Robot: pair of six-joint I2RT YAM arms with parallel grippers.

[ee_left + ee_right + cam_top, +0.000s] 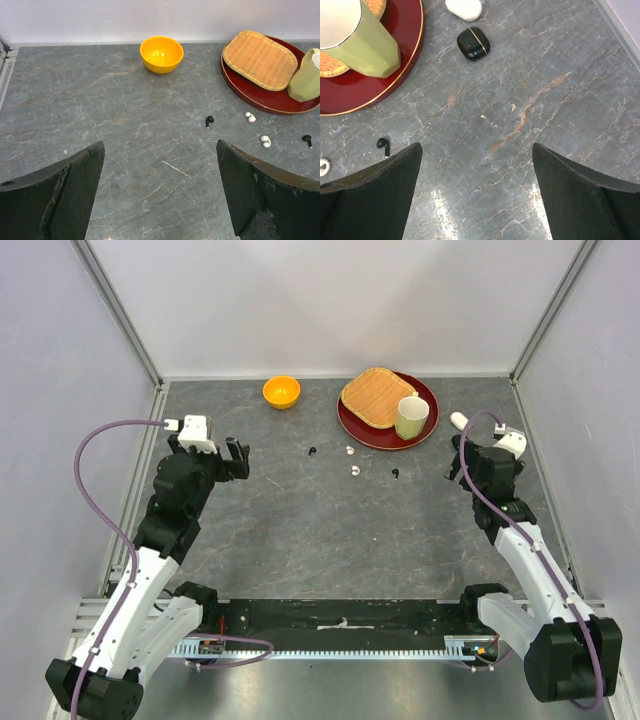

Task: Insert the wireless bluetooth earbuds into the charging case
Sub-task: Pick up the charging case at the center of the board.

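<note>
nothing is held: both tools stand with jaws spread wide and empty, so the task looks to be at its first step, the reach for a charging case. the left gripper (160, 146) hangs over the left side of the table (300, 540), and the right gripper (477, 147) hangs near its right edge. loose on the table toward the far edge, just in front of the red plate (280, 97), lie a black bud (209, 120), a white bud (250, 117), a second white bud (265, 141) and a second black bud (307, 140). the black case (473, 43) and the white case (464, 8) sit near the far right corner, beside the plate's rim, and the black case looks shut. i judge the next move needs a careful descent with the right gripper onto the black case, and its lid opened to receive a bud.
</note>
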